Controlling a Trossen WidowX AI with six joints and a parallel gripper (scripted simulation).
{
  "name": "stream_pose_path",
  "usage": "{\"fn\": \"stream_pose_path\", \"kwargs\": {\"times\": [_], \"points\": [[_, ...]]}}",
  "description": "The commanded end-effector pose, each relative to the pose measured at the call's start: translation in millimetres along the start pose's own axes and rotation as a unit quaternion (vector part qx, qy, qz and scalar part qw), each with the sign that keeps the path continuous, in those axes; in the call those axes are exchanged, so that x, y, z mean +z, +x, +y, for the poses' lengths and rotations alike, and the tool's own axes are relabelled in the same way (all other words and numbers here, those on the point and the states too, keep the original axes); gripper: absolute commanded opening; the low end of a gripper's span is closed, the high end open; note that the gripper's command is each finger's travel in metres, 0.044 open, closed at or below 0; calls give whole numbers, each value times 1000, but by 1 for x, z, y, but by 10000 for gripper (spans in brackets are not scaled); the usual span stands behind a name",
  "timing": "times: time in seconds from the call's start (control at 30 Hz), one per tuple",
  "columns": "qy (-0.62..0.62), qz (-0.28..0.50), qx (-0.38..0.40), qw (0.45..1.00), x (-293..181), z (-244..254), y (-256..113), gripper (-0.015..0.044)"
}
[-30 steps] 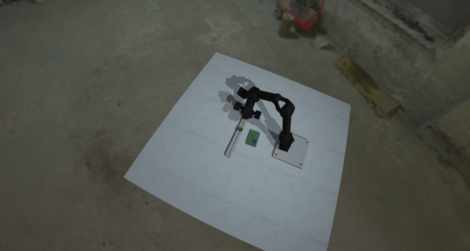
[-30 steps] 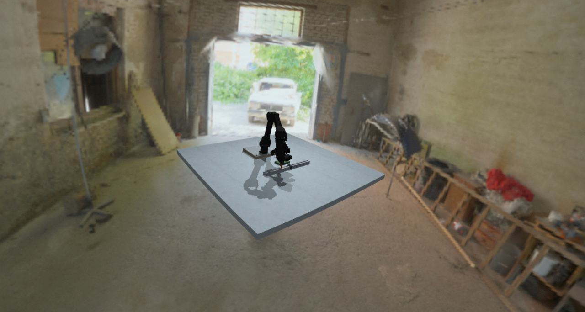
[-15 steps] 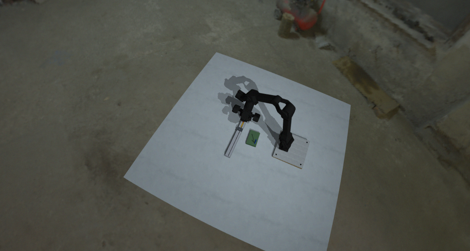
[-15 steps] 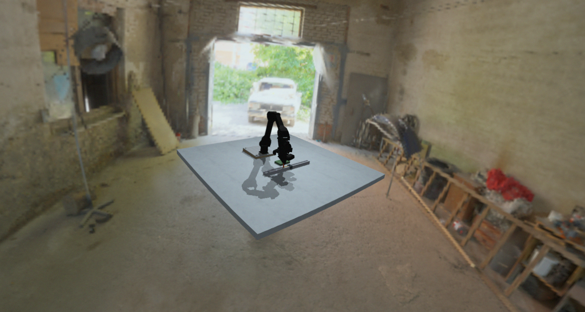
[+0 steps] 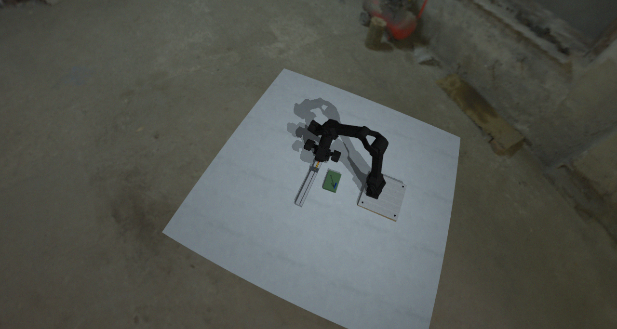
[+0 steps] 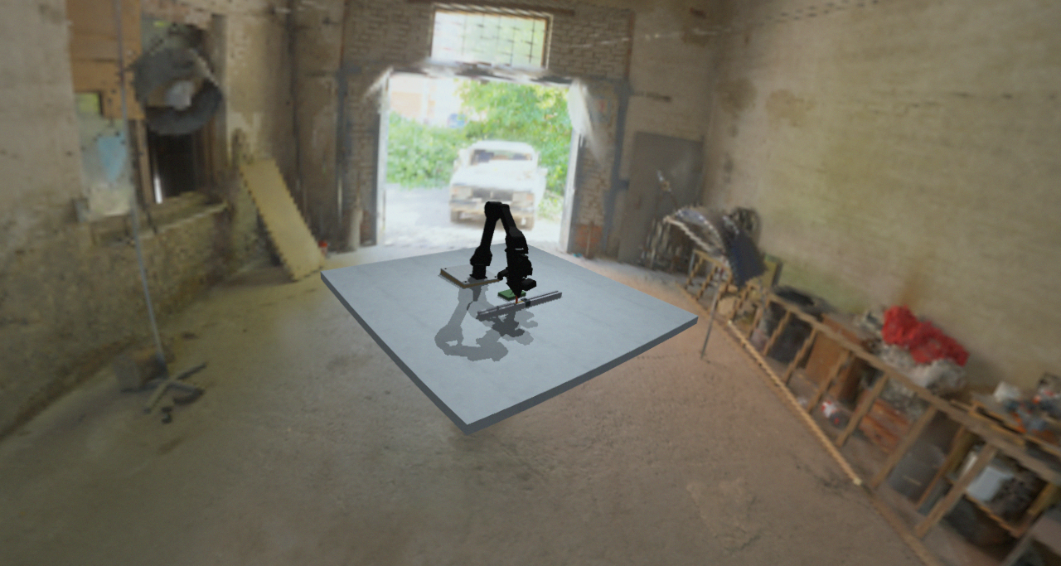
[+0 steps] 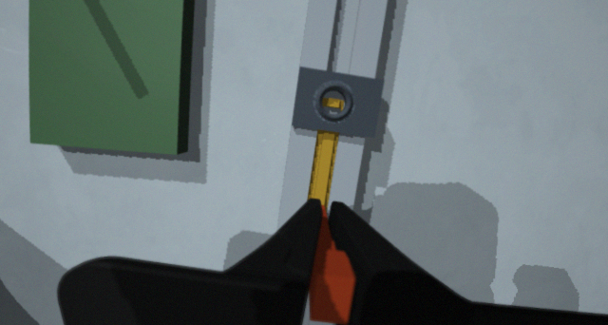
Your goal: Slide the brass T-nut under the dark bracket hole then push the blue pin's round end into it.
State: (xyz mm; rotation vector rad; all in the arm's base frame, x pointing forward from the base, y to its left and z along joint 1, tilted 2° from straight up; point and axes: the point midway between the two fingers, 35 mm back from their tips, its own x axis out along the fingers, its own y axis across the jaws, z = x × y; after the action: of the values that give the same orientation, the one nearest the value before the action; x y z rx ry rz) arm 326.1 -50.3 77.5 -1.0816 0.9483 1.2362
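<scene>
Claw [image 5: 319,159] [image 6: 516,294] [image 7: 324,210] closed on orange handle [image 7: 332,282]. Brass T-nut [image 7: 324,165] in slot of aluminum rail [image 5: 304,190] [image 6: 547,297] [image 7: 372,30], front end visible through hole of dark bracket [image 5: 314,169] [image 7: 366,107]. Blue pin [image 5: 335,185] in green tray [image 5: 328,176] [image 6: 507,294] [image 7: 109,111], beside rail on tabletop [image 5: 241,223] [image 6: 474,392] [image 7: 247,78].

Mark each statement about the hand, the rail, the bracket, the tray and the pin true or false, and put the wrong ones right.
1. The hand is shut on the orange handle. True.
2. The blue pin stands in the bracket's hole. False: it is in the green tray.
3. Brass shows through the hole in the dark bracket. True.
4. The green tray sits on top of the aluminum rail. False: it is beside the rail, apart from it.
</scene>
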Motion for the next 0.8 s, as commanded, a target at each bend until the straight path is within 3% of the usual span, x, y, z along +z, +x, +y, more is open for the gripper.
{"fn": "stream_pose_path", "kwargs": {"times": [0.0,0.77], "points": [[2,-2,1,1000,3,1,1,-150],[2,-2,1,1000,5,1,2,-150]]}}
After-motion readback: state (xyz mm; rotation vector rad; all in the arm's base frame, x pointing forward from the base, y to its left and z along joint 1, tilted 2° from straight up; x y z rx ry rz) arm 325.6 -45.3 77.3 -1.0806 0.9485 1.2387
